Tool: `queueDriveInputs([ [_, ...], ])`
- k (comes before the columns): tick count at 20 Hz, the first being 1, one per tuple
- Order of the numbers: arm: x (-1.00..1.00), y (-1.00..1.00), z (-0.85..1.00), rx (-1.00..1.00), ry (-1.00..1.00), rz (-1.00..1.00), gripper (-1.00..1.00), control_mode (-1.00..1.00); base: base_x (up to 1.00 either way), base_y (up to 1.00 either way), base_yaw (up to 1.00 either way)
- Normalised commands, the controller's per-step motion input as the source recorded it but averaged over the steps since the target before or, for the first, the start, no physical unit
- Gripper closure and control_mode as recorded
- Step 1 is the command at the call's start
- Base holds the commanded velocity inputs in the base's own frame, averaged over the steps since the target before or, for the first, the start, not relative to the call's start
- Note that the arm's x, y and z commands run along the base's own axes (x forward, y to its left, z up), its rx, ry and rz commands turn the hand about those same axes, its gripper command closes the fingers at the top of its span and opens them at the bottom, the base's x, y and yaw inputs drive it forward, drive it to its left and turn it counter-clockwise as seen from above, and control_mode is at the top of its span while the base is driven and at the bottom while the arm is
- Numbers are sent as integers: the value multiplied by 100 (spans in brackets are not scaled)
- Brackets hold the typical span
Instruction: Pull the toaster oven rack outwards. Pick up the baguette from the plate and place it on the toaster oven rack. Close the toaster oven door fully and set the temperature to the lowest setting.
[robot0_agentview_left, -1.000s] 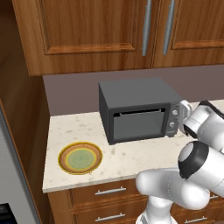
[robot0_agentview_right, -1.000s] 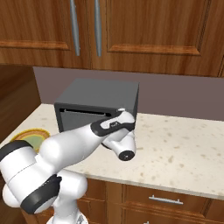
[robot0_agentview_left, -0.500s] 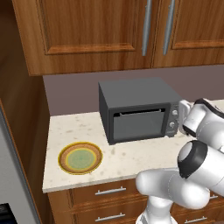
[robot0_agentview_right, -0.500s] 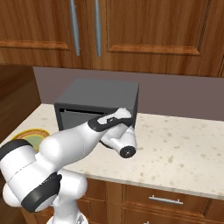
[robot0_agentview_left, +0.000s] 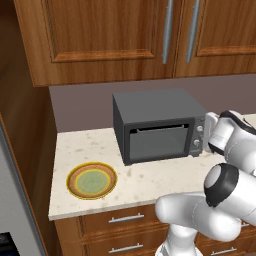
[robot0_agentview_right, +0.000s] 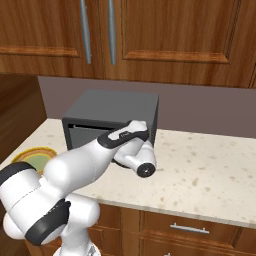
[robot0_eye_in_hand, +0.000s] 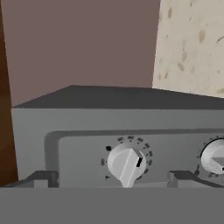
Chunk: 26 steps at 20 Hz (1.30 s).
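The dark grey toaster oven (robot0_agentview_left: 155, 127) stands at the back of the counter. Its door (robot0_agentview_left: 159, 143) is upright against the front, with a thin dark line along its top edge. My gripper (robot0_eye_in_hand: 114, 178) is open right in front of the right-hand control panel (robot0_agentview_left: 198, 138), one fingertip (robot0_eye_in_hand: 43, 177) on each side of a pale round knob (robot0_eye_in_hand: 126, 164). A second knob (robot0_eye_in_hand: 214, 157) sits to its right in the hand view. The plate (robot0_agentview_left: 92, 180) lies bare on the counter, left of the oven. Rack and baguette are hidden.
Wooden wall cabinets (robot0_agentview_left: 150, 35) hang above the oven. A tall wooden panel (robot0_agentview_left: 25, 150) bounds the counter on the left. My arm (robot0_agentview_right: 90, 160) covers the oven front in the right base view. Speckled counter (robot0_agentview_right: 200, 170) stretches to the right of the oven.
The hand has risen a little in front of the oven's control panel. The oven, door and plate are unchanged.
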Motion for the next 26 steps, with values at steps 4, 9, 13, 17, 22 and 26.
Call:
queueDriveInputs([
  [4, 0, 0, -10, 14, 0, 0, -100, -100, 0, 0, 0],
  [9, 0, 0, -6, 0, 0, 0, -100, -100, 0, 0, 0],
  [13, 0, 0, -15, 0, 0, 0, -100, -100, 0, 0, 0],
  [17, 4, 0, -9, 2, 0, 0, -100, -100, 0, 0, 0],
  [22, 9, 0, -5, 2, 0, 0, -100, -100, 0, 0, 0],
  [26, 16, 0, 0, 2, 0, 0, -100, -100, 0, 0, 0],
])
